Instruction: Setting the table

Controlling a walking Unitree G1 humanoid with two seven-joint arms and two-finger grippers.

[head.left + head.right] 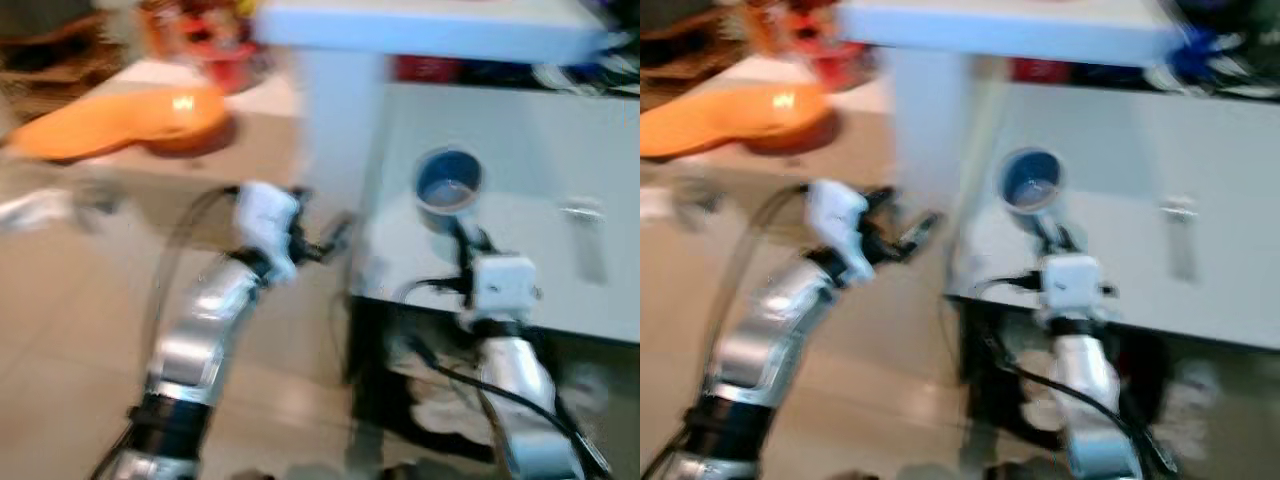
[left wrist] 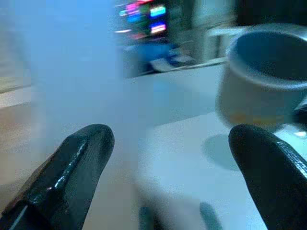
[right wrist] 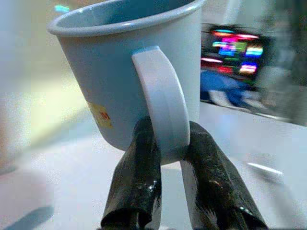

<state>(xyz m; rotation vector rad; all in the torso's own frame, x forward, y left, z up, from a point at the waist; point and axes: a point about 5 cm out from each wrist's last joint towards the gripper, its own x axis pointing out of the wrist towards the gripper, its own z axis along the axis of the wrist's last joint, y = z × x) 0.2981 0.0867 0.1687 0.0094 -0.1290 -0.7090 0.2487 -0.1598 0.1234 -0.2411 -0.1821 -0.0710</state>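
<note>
While your right claw [image 3: 160, 158] pinched the handle of the blue mug [image 3: 120, 62] above the white worktop [image 1: 520, 180], it seemed light, rigid and slippery, your left claw [image 2: 172, 167] spread empty.

One blue mug [image 3: 129, 72] was counted, along with one white table [image 1: 520, 290]. Two tools were seen: the left tool [image 2: 172, 158] and the right tool [image 3: 168, 158]. One orange object [image 1: 120, 120], too blurred to identify, was also noted.
</note>
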